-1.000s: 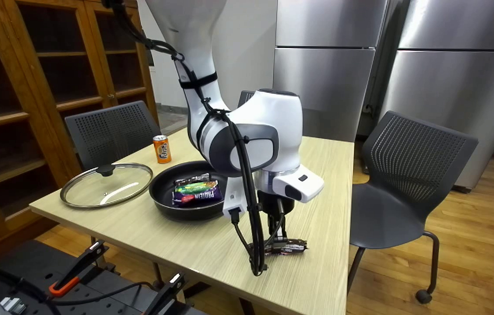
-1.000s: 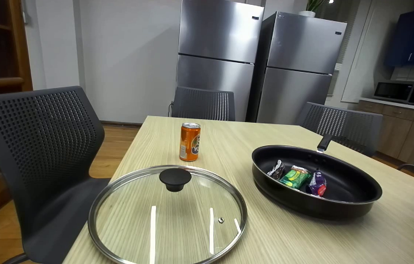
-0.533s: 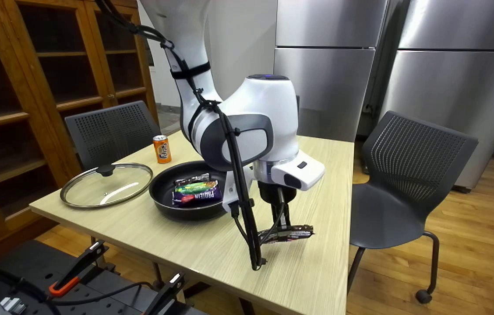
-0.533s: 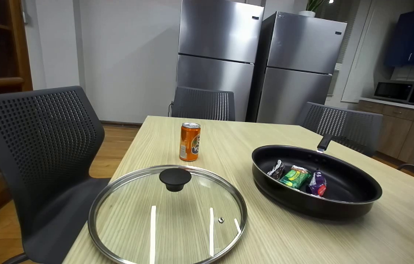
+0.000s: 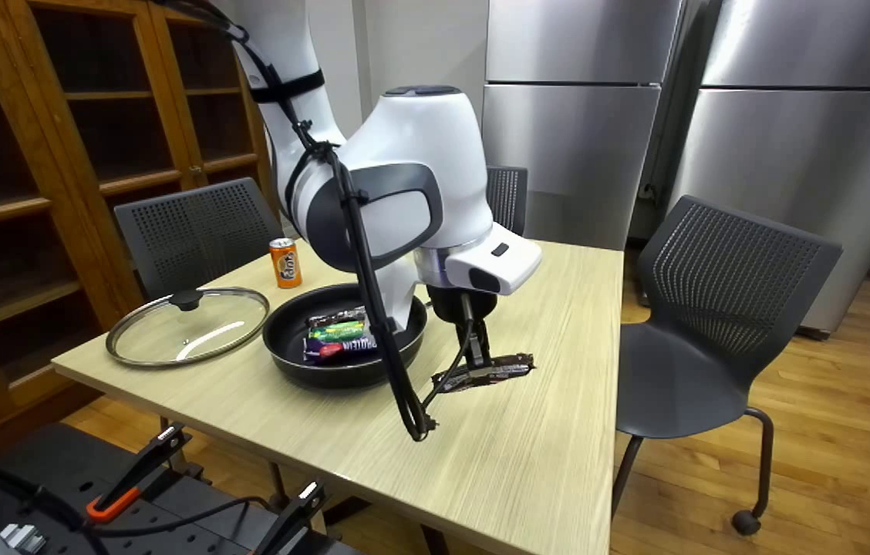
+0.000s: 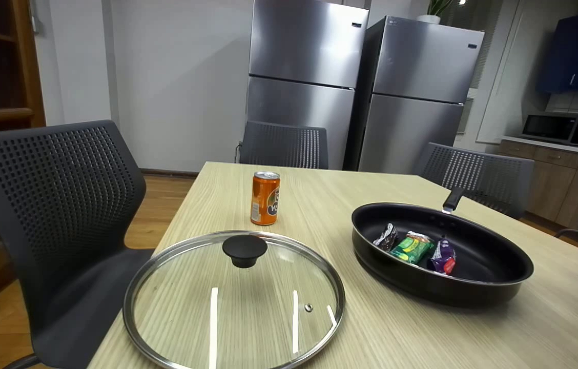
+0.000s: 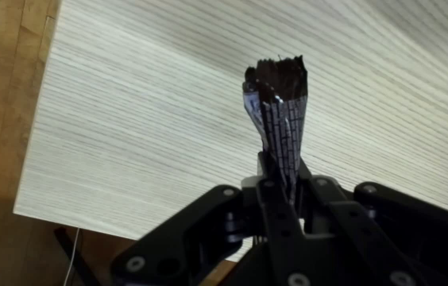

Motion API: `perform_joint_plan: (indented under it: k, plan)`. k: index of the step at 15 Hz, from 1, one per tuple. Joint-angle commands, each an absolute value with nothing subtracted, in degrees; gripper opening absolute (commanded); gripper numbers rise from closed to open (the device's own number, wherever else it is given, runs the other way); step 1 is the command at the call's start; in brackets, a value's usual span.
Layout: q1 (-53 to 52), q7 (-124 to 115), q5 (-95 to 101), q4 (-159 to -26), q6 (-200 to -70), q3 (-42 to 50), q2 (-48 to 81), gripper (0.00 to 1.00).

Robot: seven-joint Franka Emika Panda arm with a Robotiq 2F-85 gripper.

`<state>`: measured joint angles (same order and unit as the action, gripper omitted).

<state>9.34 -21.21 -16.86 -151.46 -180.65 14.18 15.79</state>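
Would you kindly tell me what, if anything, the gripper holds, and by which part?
A dark wrapped bar, pinched near its middle between the fingers.

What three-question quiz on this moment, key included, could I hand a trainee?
1. Count: how many bars lie in the pan?

2. Multiple choice: what do the fingers grip?
A) the can
B) a brown bar
C) the pan's handle

3. True or false: the lid lies on the table, off the pan.

Key: 1. Three. 2. B, clearest in the wrist view. 3. True, as both exterior views show.
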Motion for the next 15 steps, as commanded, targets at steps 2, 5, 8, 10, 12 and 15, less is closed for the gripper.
perform_joint_plan:
  k: [2,5,8,10,12,15]
  plan:
    - [5.0,-21.9,-17.0,-157.0,-184.4,14.3,9.8,0.03]
    - [0.7,-22.4,-17.3,-158.3,-186.3,14.9,8.9,0.03]
    - [-3.5,-22.8,-17.8,-158.8,-187.7,15.6,8.9,0.03]
    - [-6.9,-23.0,-18.2,-158.7,-188.4,16.7,9.3,0.03]
    - [-10.7,-23.2,-18.9,-158.1,-188.8,18.2,10.1,0.03]
    - [-15.9,-23.3,-20.5,-157.3,-188.6,20.2,10.8,0.03]
